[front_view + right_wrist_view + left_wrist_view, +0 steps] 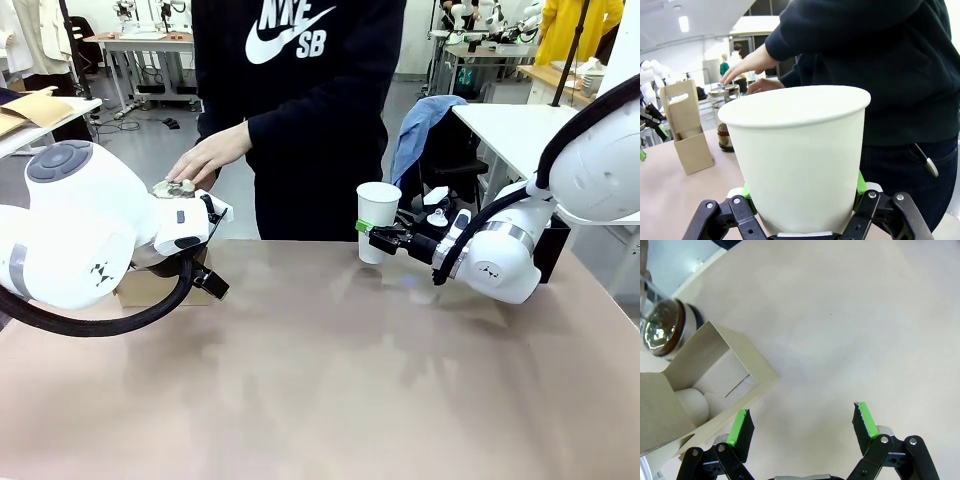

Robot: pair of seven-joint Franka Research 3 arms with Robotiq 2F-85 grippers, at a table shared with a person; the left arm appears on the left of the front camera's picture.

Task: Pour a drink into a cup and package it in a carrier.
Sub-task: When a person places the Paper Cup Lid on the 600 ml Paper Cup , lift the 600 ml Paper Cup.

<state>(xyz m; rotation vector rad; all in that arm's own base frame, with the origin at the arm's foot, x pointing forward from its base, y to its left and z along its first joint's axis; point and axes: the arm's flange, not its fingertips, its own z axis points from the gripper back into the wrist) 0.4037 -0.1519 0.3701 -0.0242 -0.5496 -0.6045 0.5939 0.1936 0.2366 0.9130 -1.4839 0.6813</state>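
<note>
Clamping white cup (377,212), right jaws, carrier (688,131) apart

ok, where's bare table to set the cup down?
Free: middle and near side of the table, between the left fingers and the cup in the right fingers. Crowded: far left, where carrier, press pot and the person's hand cluster.

Cup (800,155): plain white, no print. Carrier (686,127): plain brown cardboard. Drink (725,139) beside carrier: dark brown. Pot lid (662,330): silver. Worktop (330,380): beige, unpatterned. Left end effector (802,422), right end effector (802,200): black, pads (866,419) green. Arms (70,230): white. Person's sweatshirt (300,100): dark, white logo.
</note>
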